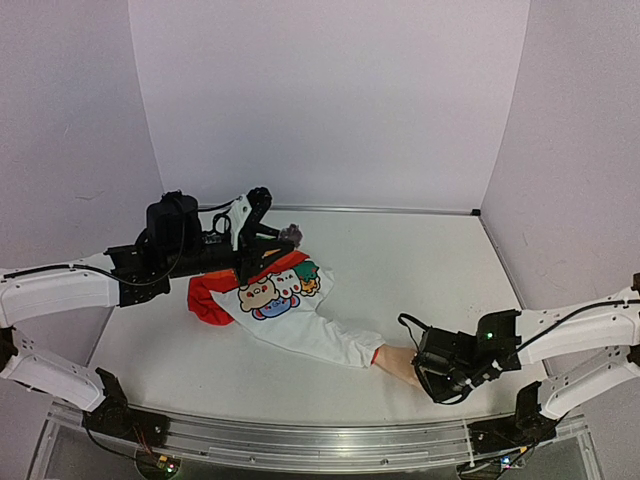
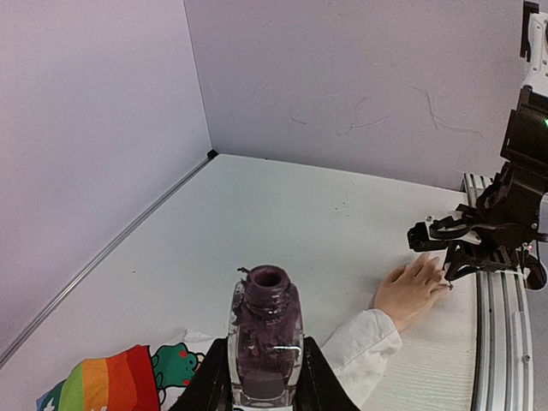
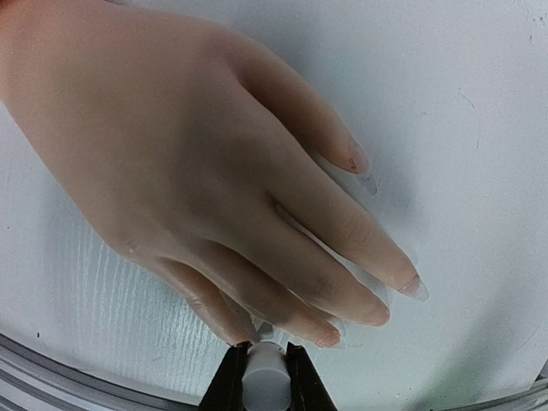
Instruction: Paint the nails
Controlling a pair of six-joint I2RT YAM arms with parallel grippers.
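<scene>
The pale mannequin hand [image 3: 171, 145] lies palm down on the white table, in a white sleeve [image 1: 330, 335]. Its nails show in the right wrist view: one nail [image 3: 356, 157] carries a small dark mark, while the others [image 3: 413, 287] look pale. My right gripper [image 3: 265, 370] is shut on a pale cylindrical cap [image 3: 265, 377], right at the tips of the nearest fingers; the brush is hidden behind the cap. My left gripper [image 2: 265, 381] is shut on an uncapped clear bottle [image 2: 265, 338] of dark purple polish, held upright above the printed shirt, well away from the hand [image 2: 413, 289].
A white shirt with cartoon animals and a red-rainbow part [image 1: 275, 290] lies mid-table under the left arm. White walls [image 1: 330, 100] enclose the table on three sides. A metal rail [image 1: 330, 440] runs along the near edge, close to the right gripper [image 1: 440, 378].
</scene>
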